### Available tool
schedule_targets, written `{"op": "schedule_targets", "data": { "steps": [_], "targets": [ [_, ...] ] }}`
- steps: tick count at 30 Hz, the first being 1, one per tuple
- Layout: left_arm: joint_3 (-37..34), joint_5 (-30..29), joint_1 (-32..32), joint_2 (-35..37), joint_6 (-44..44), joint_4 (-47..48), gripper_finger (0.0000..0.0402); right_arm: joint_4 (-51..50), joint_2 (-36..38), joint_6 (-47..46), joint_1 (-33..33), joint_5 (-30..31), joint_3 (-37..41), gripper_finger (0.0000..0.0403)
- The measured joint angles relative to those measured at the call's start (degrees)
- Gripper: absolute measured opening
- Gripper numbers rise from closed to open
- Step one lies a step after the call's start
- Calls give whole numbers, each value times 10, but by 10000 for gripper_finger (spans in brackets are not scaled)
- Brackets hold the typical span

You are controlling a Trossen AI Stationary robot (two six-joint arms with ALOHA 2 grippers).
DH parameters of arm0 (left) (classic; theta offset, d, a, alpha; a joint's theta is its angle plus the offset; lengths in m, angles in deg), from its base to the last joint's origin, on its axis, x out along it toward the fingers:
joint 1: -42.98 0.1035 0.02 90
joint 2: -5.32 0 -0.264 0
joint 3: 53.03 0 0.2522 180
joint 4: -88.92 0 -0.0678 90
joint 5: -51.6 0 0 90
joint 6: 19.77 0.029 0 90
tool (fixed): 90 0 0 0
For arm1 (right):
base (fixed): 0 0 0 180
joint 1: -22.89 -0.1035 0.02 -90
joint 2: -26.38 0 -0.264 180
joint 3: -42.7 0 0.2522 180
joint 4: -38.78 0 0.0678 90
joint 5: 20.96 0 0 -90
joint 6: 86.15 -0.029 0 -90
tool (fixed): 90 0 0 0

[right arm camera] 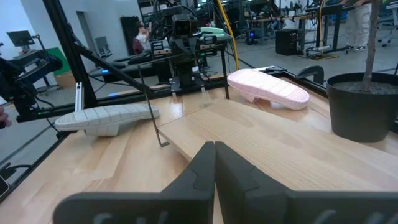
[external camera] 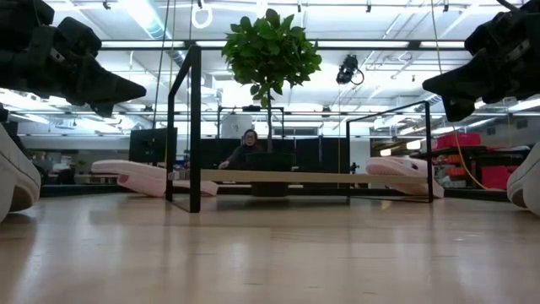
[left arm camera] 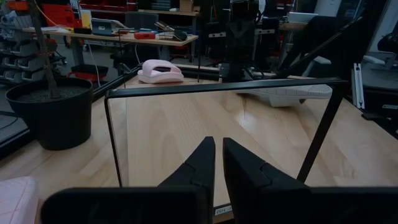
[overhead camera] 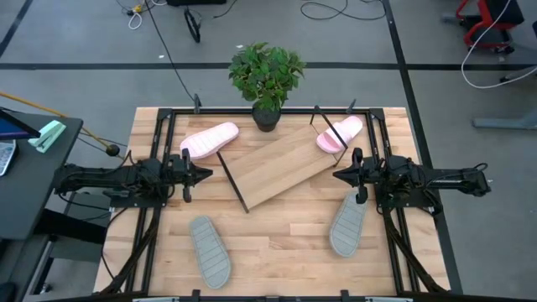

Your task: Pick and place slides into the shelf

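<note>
The left gripper is held with fingers nearly together and nothing between them, at the left edge of the shelf; the right gripper — fingers pressed together, likewise empty — is held at its right edge. The shelf board is bare but for a pink slide partly on its right end. One pink slide lies far left, the other far right; the grey slides lie near. No slide appears fully placed yet — a gripper must first be opened and lowered onto a slide.
</note>
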Motion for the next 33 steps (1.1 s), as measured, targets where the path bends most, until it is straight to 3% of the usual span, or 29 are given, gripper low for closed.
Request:
{"op": "schedule_targets", "data": {
  "steps": [7, 10, 23, 27, 33],
  "targets": [
    [0, 0, 0, 0, 0, 0, 24, 1, 0, 3, 0, 0, 0, 14],
    [0, 0, 0, 0, 0, 0, 24, 13, 0, 46, 1, 11, 0, 14],
    [0, 0, 0, 0, 0, 0, 31, 140, 0, 77, 0, 35, -14, 14],
    [0, 0, 0, 0, -14, -27, 25, 112, 0, 76, 1, 35, -56, 16],
    [0, -1, 0, 0, -12, -99, 28, -28, -2, 79, 0, 35, -135, 27]
  ]
}}
